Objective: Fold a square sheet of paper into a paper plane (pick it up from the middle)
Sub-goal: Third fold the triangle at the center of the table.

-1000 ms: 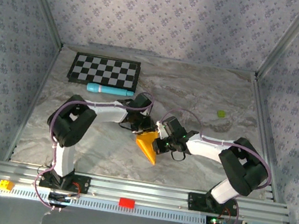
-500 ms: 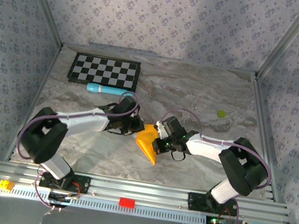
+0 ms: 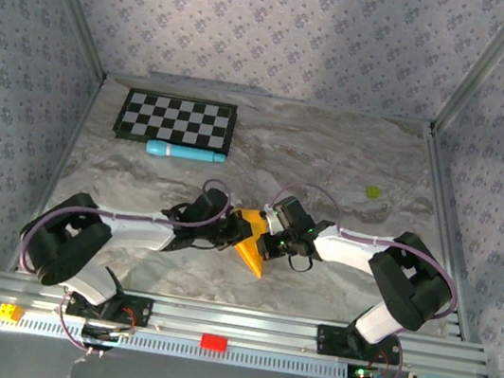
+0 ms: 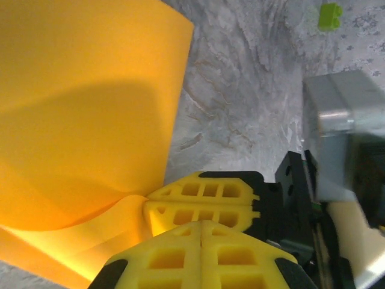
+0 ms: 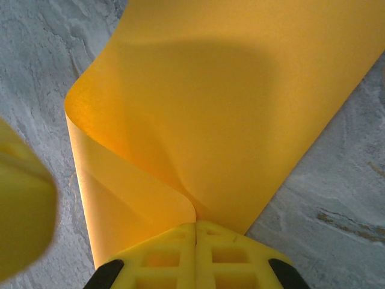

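Closing in, the left gripper [image 3: 228, 231] now holds its jaws shut and empty above the square sheet of paper [image 3: 252, 250]; the right gripper [image 3: 269, 238] stays clamped opposite.

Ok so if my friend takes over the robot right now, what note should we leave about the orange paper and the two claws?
The left gripper is shut, its tips right beside the other one's. It pinches no paper.
The right gripper is shut on a curled-over edge of the orange sheet.
The sheet lies mid-way across the table, between the two grippers. From above it is a pointed wedge.
Done: the first folds, it seems.
Left: press this bent layer flat, then make the remaining folds. It is no slim plane yet.
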